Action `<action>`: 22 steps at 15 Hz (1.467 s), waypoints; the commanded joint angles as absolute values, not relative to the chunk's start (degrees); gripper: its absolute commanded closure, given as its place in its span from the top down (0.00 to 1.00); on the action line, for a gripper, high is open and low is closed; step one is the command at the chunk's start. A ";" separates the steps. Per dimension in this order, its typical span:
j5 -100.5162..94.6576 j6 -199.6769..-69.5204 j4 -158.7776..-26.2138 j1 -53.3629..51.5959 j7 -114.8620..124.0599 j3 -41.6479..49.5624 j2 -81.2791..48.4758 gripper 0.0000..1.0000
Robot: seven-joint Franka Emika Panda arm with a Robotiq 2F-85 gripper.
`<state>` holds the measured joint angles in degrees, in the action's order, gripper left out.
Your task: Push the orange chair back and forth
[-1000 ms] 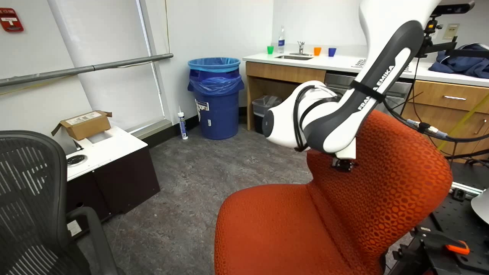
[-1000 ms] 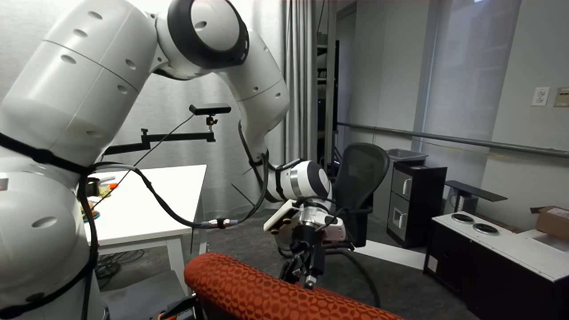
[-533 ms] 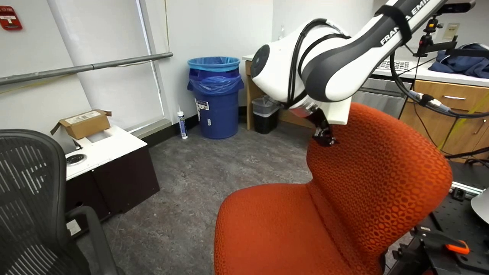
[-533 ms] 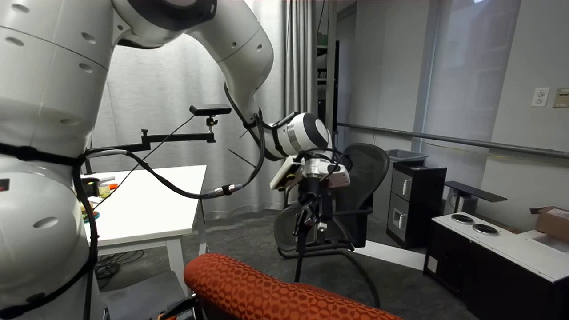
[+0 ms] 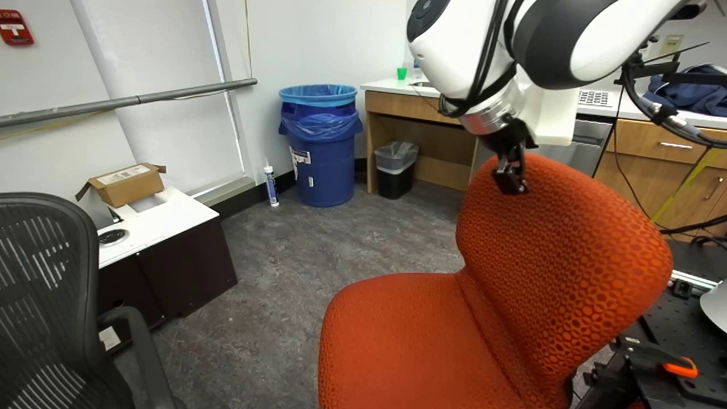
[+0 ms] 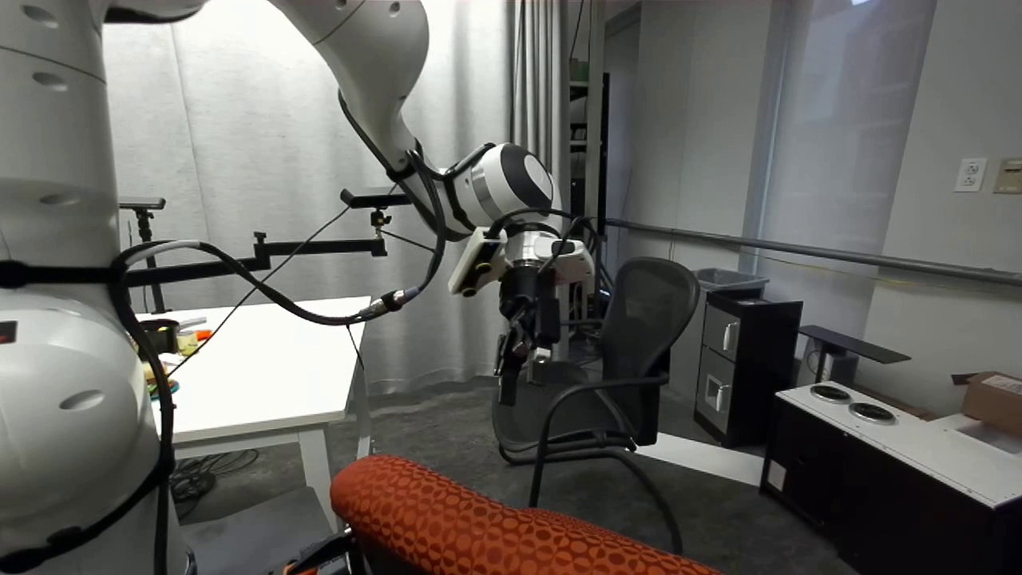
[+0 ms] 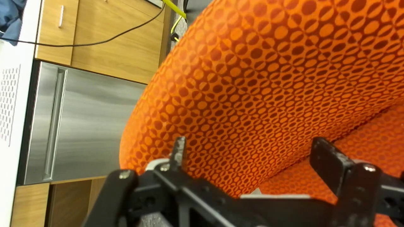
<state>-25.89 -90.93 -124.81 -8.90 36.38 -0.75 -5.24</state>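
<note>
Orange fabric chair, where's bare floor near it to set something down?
Bare grey floor lies between the orange fabric chair, blue plastic barrel and white-topped dark cabinet. It's crowded near the chair's backrest, where the black gripper hangs.

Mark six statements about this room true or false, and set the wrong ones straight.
1. The orange chair is upholstered in patterned fabric. True.
2. The end effector is shut. False: its fingers stand apart in the wrist view.
3. A tube stands on the floor beside the large blue bin. True.
4. The cardboard box lies on the floor. False: it rests on a white-topped cabinet.
5. A green cup stands on the counter. True.
6. The black mesh chair lacks armrests. False: an armrest shows in an exterior view.
</note>
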 commanded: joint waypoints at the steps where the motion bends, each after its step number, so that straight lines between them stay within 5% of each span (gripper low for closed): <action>1: -21.69 -88.73 -133.76 -8.69 36.78 -3.63 4.13 1.00; 9: -14.20 -83.45 -144.83 -8.90 37.74 -9.26 14.31 0.98; 10: -13.47 -83.21 -145.80 -8.92 37.58 -9.73 14.99 0.74; 12: -12.27 -82.48 -147.41 -8.95 37.62 -10.62 15.80 0.68; 19: -8.36 -82.88 -151.74 -8.82 37.42 -11.88 15.19 0.14; 22: -6.37 -84.12 -153.37 -8.69 36.70 -11.76 12.92 0.00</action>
<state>-9.16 -83.93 -151.54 -8.91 36.68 -11.47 13.45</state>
